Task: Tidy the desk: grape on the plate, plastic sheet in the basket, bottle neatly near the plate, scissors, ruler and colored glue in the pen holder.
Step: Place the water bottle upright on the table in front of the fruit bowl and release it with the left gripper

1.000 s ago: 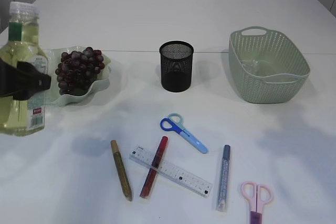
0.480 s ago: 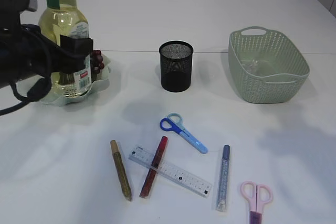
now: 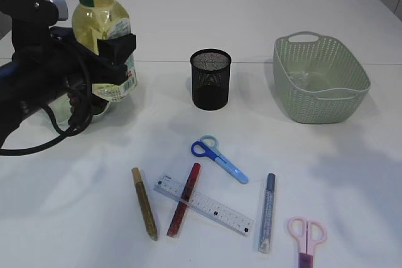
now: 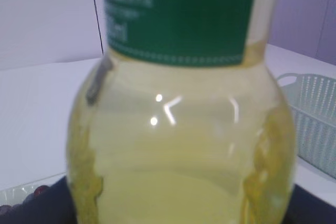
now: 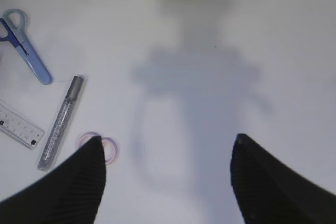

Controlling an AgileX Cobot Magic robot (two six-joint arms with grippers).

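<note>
The left gripper (image 3: 116, 51) is clamped around the belly of the bottle (image 3: 103, 36), which stands upright in its grasp at the back left of the white bench (image 3: 314, 149), with its base held well above the bench; the dark arm covers most of the plate and the grapes on it. In the left wrist view the bottle (image 4: 178, 129) fills nearly the whole picture: yellow liquid, a green label band around the upper part, and a corner of the basket (image 4: 315, 119) past its right side. The black mesh pen holder (image 3: 210, 80) stands near the middle of the bench, well apart from the bottle, and the pale green basket (image 3: 321, 80) sits to the right of it. In front lie the blue scissors (image 3: 218, 158), the clear ruler (image 3: 204, 204) with a red glue pen (image 3: 184, 199) crossing under it, a gold glue pen (image 3: 145, 203) just to its left, a silver glitter glue pen (image 3: 267, 213) to its right, and pink scissors (image 3: 306, 235) at the front edge. The right gripper (image 5: 168, 179) hangs with its jaws spread wide and nothing between them, above bare bench, with the pink scissors (image 5: 97, 148) and the silver glue pen (image 5: 60, 124) off to one side of it.
</note>
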